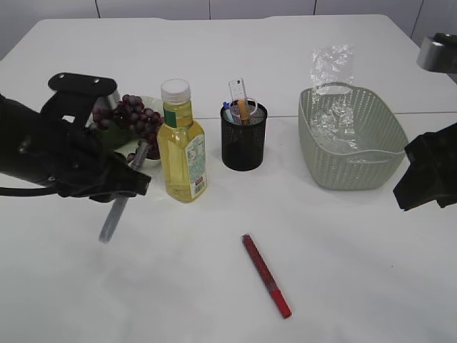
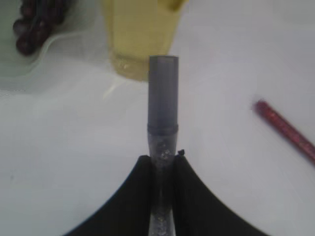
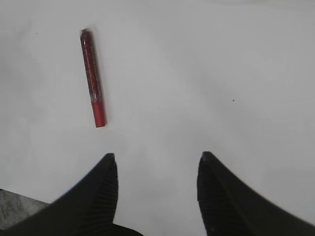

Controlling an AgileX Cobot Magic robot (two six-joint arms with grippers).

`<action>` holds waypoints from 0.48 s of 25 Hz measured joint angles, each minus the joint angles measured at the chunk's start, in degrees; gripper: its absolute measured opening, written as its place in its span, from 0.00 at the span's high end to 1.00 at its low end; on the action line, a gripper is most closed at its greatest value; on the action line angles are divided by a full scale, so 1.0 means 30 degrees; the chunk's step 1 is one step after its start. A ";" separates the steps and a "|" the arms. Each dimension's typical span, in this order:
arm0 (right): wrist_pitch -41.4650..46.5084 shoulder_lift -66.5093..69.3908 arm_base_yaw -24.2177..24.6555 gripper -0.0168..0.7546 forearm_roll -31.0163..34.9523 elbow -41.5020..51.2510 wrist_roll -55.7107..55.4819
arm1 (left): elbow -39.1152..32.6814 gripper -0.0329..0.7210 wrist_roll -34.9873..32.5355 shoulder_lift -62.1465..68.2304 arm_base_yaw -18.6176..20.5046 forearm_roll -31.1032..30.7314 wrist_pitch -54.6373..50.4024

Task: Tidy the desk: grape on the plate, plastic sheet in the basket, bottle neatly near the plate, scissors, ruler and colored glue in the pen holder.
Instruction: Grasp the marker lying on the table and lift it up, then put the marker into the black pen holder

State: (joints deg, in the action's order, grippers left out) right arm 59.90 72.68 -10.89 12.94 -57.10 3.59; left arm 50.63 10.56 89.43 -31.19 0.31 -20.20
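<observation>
My left gripper (image 1: 128, 187) is shut on a silver colored glue pen (image 1: 113, 220), held above the desk (image 1: 178, 286) in front of the bottle (image 1: 182, 143). In the left wrist view the silver pen (image 2: 162, 98) sticks out past my left gripper (image 2: 162, 160), pointing at the bottle (image 2: 140, 34). The grape (image 1: 136, 118) lies on the plate (image 1: 151, 103). The pen holder (image 1: 243, 139) holds the ruler (image 1: 238, 91), a gold pen and a blue scissors handle. A red glue pen (image 1: 265, 275) lies on the desk. My right gripper (image 3: 157, 160) is open and empty, with the red pen (image 3: 92, 76) to its upper left.
The basket (image 1: 353, 136) stands at the right with the plastic sheet (image 1: 332, 71) sticking up out of it. My right arm (image 1: 428, 175) hangs just right of the basket. The left arm covers part of the plate.
</observation>
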 joint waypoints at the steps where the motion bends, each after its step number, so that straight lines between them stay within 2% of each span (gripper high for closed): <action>1: 0.0000 0.0000 0.0000 0.48 0.0000 0.0000 0.0000 | 0.0000 0.85 0.0000 -0.0077 -0.0287 0.0000 0.0659; 6: -0.0034 0.0000 0.0000 0.48 0.0000 0.0000 0.0000 | -0.0041 0.85 0.0000 -0.0115 -0.1896 0.0041 0.4554; 12: -0.0112 0.0000 0.0000 0.48 0.0000 0.0000 0.0000 | 0.0457 0.85 0.0000 0.1092 -0.2225 0.0757 1.0034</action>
State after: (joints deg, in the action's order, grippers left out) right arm 59.56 72.68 -10.89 12.94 -57.10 3.59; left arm 52.00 10.56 92.71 -37.87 2.58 9.90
